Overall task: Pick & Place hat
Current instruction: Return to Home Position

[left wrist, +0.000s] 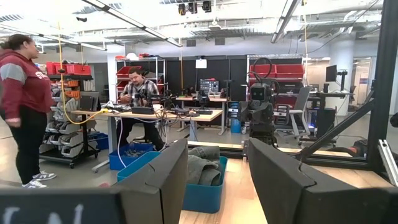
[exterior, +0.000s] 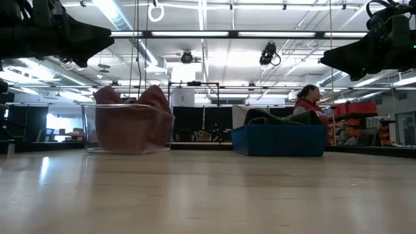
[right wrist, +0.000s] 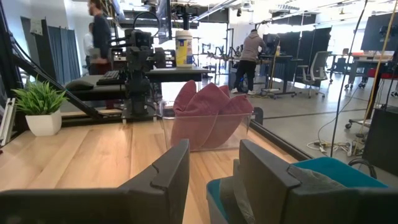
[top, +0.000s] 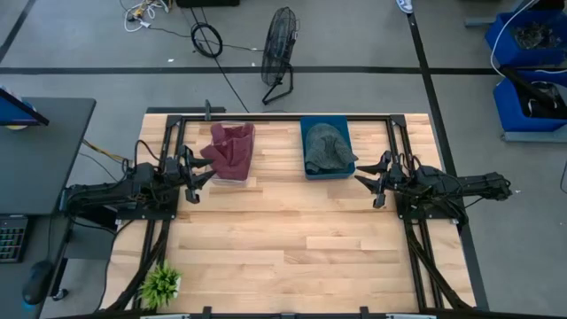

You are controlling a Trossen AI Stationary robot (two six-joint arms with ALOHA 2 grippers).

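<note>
Over the left side of the table (top: 292, 230), in the high view, the left gripper (top: 193, 174) is being held spread and empty. The transparent bin (top: 235, 178), with the red caps (top: 232, 146) heaped inside, is lying just to its right and slightly farther off. The right gripper (top: 376, 183) is being held likewise, parted on nothing, with the blue bin (top: 306, 133) and its gray cap (top: 328, 149) lying to its left.

At table height, both bins are being shown standing well apart, the caps bulging above the rims and both grippers hanging high above them.

In the left wrist view the blue bin is being framed across the table by that gripper's wide gap; in the right wrist view, the transparent bin is being framed the same way.

Each gripper being nearer its own bin, the retreat is judged as turning only on drawing outward — away from the bins' long, near-to-far sides.
</note>
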